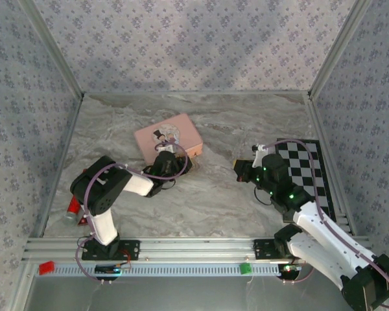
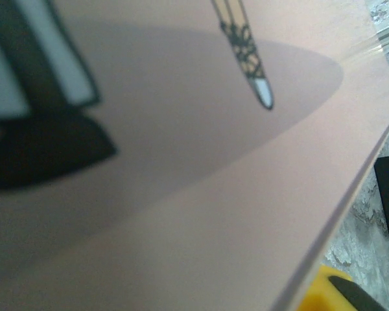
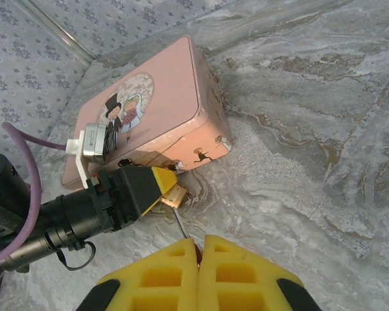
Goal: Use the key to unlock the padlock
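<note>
A grey-veined marbled surface (image 3: 311, 162) lies inside a booth of floral-papered walls (image 1: 194, 39). This is where the work happens.

Nearest in the right wrist view, the right gripper (image 3: 198, 243) has its yellow fingers pressed together on the key (image 3: 179, 225). The key's thin metal shaft sticks out from the seam between them. Its long axis runs up and slightly left, away from the fingers and straight towards the padlock (image 3: 176, 194). The padlock is a small brass-coloured block well beyond the key's tip. The tip is still well short of the lock.

The padlock sits low against the near edge of the pink tin (image 3: 162, 103). It is right at the yellow fingertips of the left gripper (image 3: 165, 188), which reaches in from the left. One finger lies over the padlock, but whether the pair has it firmly pinched cannot be told.

The move ahead looks to depend on lining the key's shaft up with the keyway, which is not visible. That falls to the right arm, which carries the key.

In the left wrist view, the tin's printed lid is pressed close to the lens. Further right in the top view lies a checkerboard mat (image 1: 305, 168).
</note>
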Tool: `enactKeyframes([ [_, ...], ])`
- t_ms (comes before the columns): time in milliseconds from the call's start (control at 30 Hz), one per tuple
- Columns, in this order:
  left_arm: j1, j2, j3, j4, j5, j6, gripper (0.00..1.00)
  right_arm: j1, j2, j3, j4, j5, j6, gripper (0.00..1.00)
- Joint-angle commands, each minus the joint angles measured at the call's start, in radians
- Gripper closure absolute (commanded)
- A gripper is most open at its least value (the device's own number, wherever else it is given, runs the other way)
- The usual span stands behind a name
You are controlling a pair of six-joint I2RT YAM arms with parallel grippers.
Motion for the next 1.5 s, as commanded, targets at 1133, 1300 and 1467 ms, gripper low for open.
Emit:
enactKeyframes([
  [1133,0.062,-0.297,-0.026,-0.251,0.222,-0.071,0.86,0.189,0.447,-0.171,0.591,-0.128,0.428,1.0],
  [1300,0.071,-0.331,-0.017,-0.303,0.214,-0.06,0.87,0.185,0.538,-0.181,0.725,-0.193,0.475,1.0],
  [1467,0.088,-0.345,-0.029,-0.291,0.225,-0.082,0.87,0.173,0.647,-0.184,0.855,-0.25,0.543,1.0],
])
